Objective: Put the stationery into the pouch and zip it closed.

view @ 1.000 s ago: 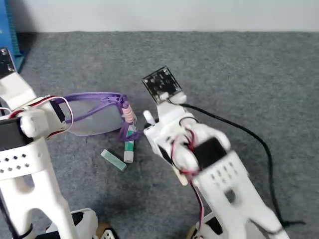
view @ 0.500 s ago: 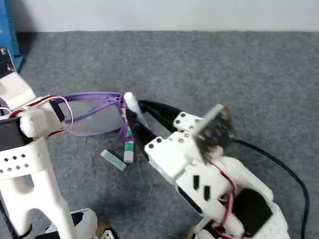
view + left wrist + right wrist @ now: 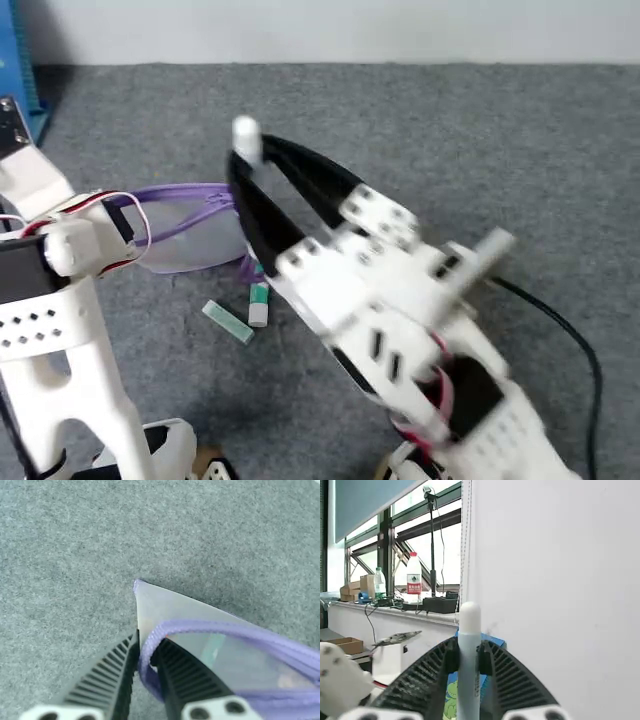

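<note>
The right hand (image 3: 252, 158), clamped on a white cylindrical marker pen (image 3: 245, 133), has lifted off the grey carpeted worktop (image 3: 450, 130) and swung toward 12 o'clock. A second ago it was low at the mouth of the clear purple-zipped pouch (image 3: 185, 245). The pen's tip has climbed well past the pouch's far edge.

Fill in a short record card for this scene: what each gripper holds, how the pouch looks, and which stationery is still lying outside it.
Left gripper: fingers shut on the purple zip edge of the pouch
Right gripper: fingers shut on a white marker, held off the table
Pouch state: mouth appears open
Still outside: green eraser and green and white stick, on the table beside the pouch
</note>
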Available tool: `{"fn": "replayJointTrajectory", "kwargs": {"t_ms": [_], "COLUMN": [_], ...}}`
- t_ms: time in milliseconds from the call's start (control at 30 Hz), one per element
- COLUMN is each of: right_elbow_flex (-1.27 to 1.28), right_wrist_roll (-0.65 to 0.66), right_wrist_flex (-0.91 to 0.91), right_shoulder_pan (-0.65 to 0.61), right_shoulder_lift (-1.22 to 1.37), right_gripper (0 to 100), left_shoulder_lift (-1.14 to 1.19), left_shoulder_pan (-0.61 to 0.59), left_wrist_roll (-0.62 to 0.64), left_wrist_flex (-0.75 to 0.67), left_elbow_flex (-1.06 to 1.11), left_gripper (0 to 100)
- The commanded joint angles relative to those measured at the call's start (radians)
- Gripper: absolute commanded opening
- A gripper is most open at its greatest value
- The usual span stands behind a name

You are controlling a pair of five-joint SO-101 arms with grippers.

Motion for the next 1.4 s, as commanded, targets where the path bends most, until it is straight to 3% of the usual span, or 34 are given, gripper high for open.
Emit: {"fn": "replayJointTrajectory", "kwargs": {"t_ms": [0,200,467,733,1000,1100,1167,1367], "right_elbow_flex": [-0.008,-0.015,-0.002,0.172,0.345,0.362,0.358,0.236], "right_wrist_roll": [-0.012,-0.012,-0.020,-0.012,0.035,0.153,0.158,0.006], "right_wrist_flex": [-0.223,-0.503,-0.659,-0.883,-0.897,-0.834,-0.717,-0.079], "right_shoulder_pan": [-0.004,-0.004,-0.044,-0.067,-0.062,-0.067,-0.065,-0.044], "right_shoulder_lift": [0.096,0.289,0.481,0.565,0.564,0.536,0.478,0.186], "right_gripper": [0.8,0.8,0.8,0.8,1.8,12.2,21.5,25.6], "left_shoulder_lift": [0.031,0.031,0.031,0.031,0.031,0.031,0.031,0.031], "left_shoulder_pan": [0.026,0.023,0.020,0.000,-0.003,-0.003,-0.003,-0.005], "left_wrist_roll": [0.018,0.020,0.020,0.017,0.017,0.017,0.017,0.021], "left_wrist_flex": [0.020,0.020,0.020,0.020,0.020,0.020,0.020,0.020], "left_elbow_flex": [0.012,0.012,0.012,0.012,0.012,0.012,0.012,0.010], "left_gripper": [1,1,1,1,1,1,1,1]}}
